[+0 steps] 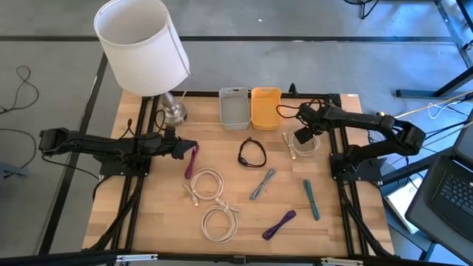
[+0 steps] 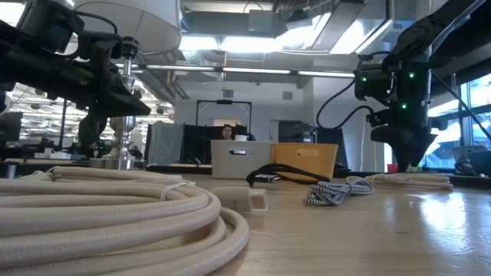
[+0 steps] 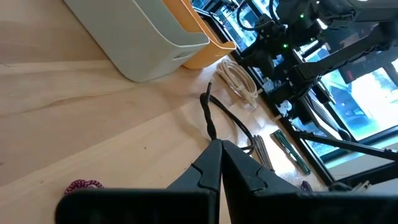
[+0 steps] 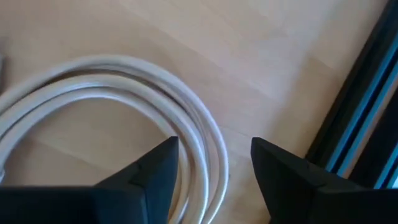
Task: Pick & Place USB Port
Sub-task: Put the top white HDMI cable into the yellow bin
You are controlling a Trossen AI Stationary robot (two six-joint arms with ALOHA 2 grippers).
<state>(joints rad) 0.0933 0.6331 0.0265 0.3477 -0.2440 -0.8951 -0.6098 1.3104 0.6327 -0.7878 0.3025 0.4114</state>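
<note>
the right gripper (image 4: pixel 214 165), jaws standing open and empty, is hovering directly over the white cable coil (image 4: pixel 112 87), whose strands are lying at its ten o'clock, several strands between the fingers.

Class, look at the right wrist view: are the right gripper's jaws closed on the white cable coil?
No: the jaws stand apart above the white cable coil, gripping nothing.

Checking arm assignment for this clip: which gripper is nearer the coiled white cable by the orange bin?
Right. The right gripper hangs open directly over that white cable. The left gripper, shut, sits far across the table by the magenta cable.
</note>
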